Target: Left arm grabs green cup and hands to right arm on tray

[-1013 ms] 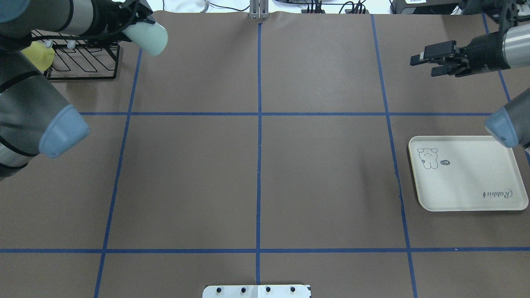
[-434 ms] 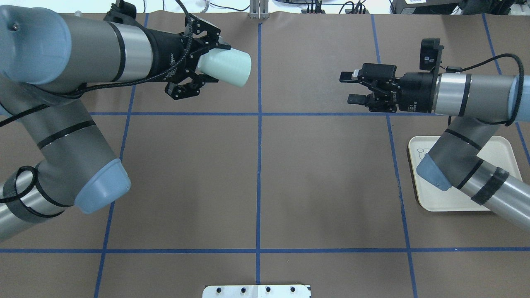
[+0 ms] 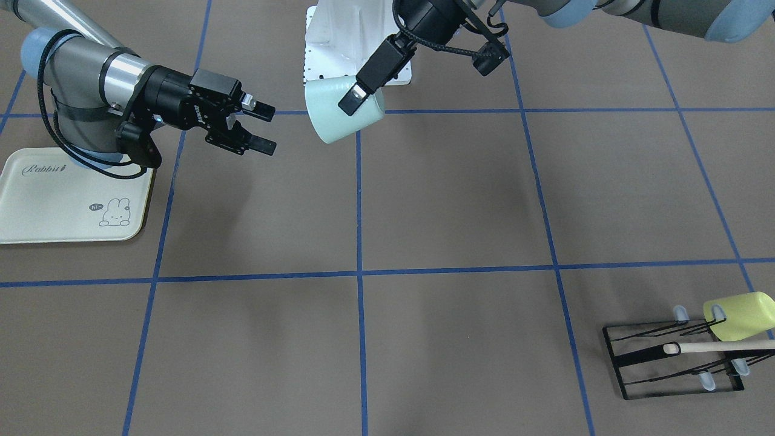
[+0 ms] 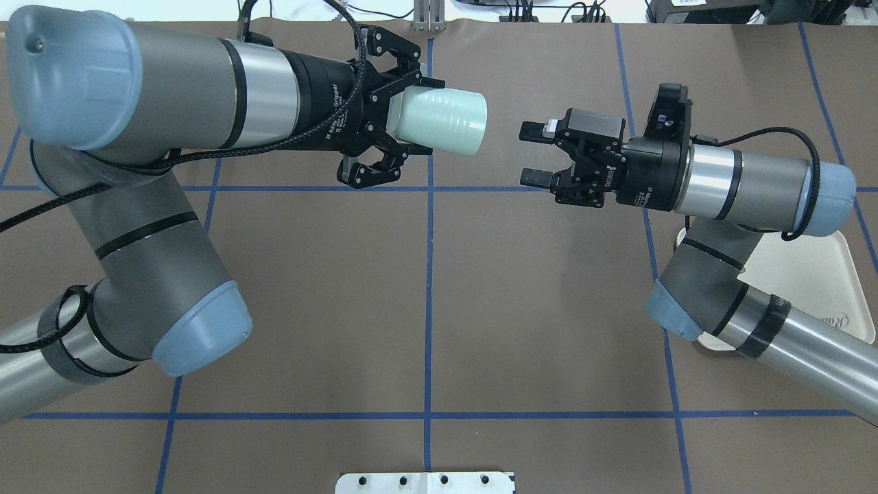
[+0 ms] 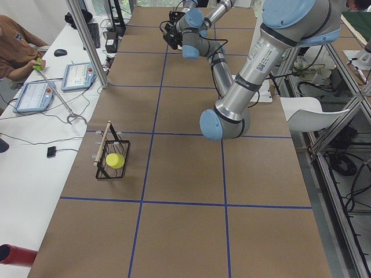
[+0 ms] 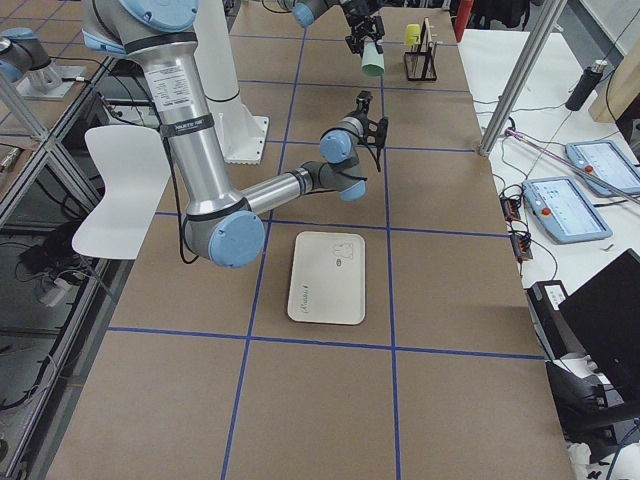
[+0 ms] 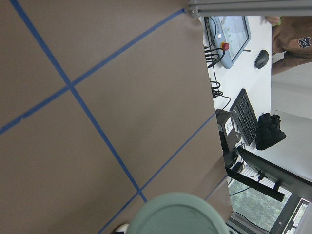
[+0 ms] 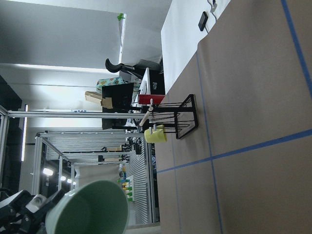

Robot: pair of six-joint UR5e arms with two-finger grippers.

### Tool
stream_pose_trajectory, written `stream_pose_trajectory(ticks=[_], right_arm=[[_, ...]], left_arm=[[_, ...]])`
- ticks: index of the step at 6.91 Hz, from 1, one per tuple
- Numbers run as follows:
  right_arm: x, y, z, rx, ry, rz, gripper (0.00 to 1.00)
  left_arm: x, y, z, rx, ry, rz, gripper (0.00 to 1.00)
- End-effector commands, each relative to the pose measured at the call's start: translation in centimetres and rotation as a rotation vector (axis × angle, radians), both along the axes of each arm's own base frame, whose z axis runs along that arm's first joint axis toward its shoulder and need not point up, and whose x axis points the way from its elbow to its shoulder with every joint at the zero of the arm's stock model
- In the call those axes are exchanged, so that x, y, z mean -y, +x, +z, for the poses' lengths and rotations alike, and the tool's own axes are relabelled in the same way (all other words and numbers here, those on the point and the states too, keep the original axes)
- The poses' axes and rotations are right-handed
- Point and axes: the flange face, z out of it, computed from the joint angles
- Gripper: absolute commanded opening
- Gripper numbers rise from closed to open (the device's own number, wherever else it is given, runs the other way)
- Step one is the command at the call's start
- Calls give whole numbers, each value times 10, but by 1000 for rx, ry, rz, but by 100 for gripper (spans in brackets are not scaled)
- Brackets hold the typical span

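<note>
The green cup (image 4: 439, 123) is held on its side above the table in my left gripper (image 4: 401, 120), which is shut on its base end. The cup's open mouth faces my right gripper (image 4: 531, 154), which is open and empty, level with the cup and a short gap to its right. In the front-facing view the cup (image 3: 339, 112) hangs under the left gripper (image 3: 354, 100), with the right gripper (image 3: 266, 128) beside it. The cup's mouth shows in the right wrist view (image 8: 90, 207). The cream tray (image 4: 809, 274) lies at the right, partly hidden by the right arm; it shows fully in the right view.
A black wire rack (image 3: 678, 360) with a yellow-green cup (image 3: 742, 315) and a wooden stick stands at the table's far left corner. A white base plate (image 4: 425, 482) sits at the near edge. Blue tape lines cross the brown table.
My left arm carried the green cup rightward from the rack area to the centre line. My right arm reached leftward, open, closing the gap and now covering much of the tray.
</note>
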Motion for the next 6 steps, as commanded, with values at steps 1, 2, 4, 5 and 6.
stream_pose_trajectory(ticks=[1,2,4,5,6], right_arm=[[-6,4,-9,65,37,-7,99],[-6,1,-16,75,44,-10,99],[-13,-12,-25,97,43,-19,99],[-13,-14,-26,98,39,-19,99],[-12,-15,-24,96,37,-17,99]], left_arm=[[-4,-2,-8,-74,-75,22,10],[-4,0,-10,-81,-90,25,11],[-4,1,-13,-86,-90,27,11],[-6,2,-15,-88,-88,33,11],[-10,6,-19,-93,-84,44,11]])
